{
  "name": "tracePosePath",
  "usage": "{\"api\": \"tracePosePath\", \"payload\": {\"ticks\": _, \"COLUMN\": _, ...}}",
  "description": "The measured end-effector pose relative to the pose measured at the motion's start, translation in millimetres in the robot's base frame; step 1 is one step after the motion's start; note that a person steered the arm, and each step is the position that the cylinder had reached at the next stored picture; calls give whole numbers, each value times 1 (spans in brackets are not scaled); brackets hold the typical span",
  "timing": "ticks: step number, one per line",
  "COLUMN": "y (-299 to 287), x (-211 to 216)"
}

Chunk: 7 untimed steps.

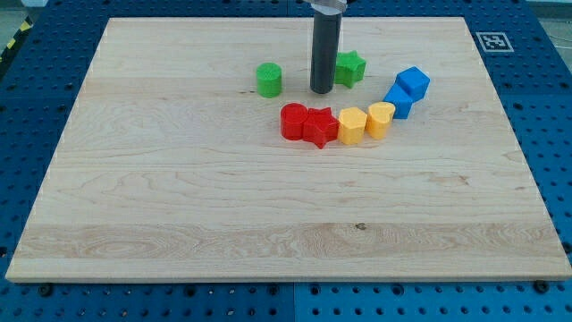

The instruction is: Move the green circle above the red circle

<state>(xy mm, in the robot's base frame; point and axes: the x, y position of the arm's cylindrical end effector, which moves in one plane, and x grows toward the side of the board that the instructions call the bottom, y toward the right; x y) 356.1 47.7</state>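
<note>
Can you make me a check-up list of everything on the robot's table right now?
Surface: pale wooden board, flat.
Job's things: green circle block sits toward the view's upper left of red circle block, apart from it.
Clutter: red star block touching the red circle; two yellow blocks; two blue blocks; green star block.
Grippers: none; my tip stands between the green circle and green star.
Cables: nothing seen.
Surroundings: blue perforated table; black-and-white marker tag.
</note>
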Motion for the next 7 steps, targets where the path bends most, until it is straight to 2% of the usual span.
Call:
{"api": "tracePosePath", "payload": {"ticks": 2, "y": -44, "x": -4}}
{"api": "tracePosePath", "payload": {"ticks": 4, "y": -51, "x": -31}}
{"api": "tracePosePath", "payload": {"ticks": 6, "y": -136, "x": -55}}
{"api": "tracePosePath", "payload": {"ticks": 7, "y": -157, "x": -55}}
